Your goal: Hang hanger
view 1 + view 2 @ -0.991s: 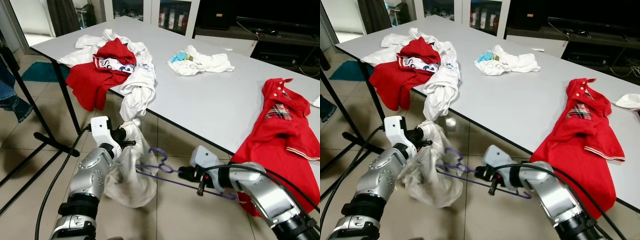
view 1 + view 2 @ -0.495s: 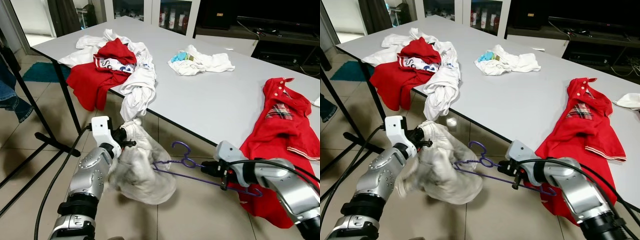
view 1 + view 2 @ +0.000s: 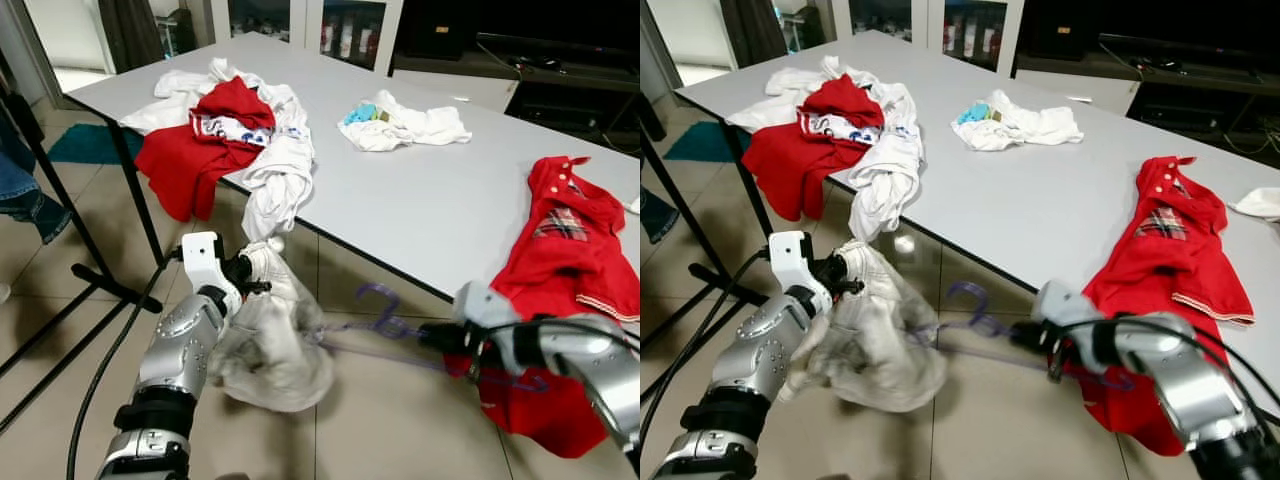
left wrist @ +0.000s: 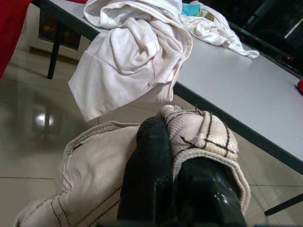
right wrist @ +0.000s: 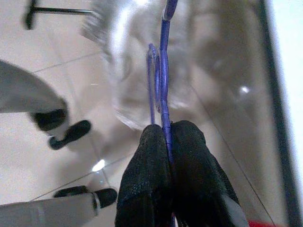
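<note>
Two end effectors work below the desk (image 3: 420,200) edge: the left end effector (image 3: 250,272) pinches a cream garment (image 3: 270,345) hanging above the floor, while the right end effector (image 5: 165,146) is clamped on the purple hanger (image 3: 385,318), whose far end reaches the garment.

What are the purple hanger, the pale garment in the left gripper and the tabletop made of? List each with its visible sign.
Purple hanger: thin glossy rod, probably plastic or coated wire; the blur leaves it open.
Pale garment: soft off-white woven cloth, likely cotton, with a ribbed hem and visible seams, bunched in the left gripper.
Tabletop: smooth matte grey-white sheet, probably laminate, with a dark edge.
Right gripper: pinches the hanger.
</note>
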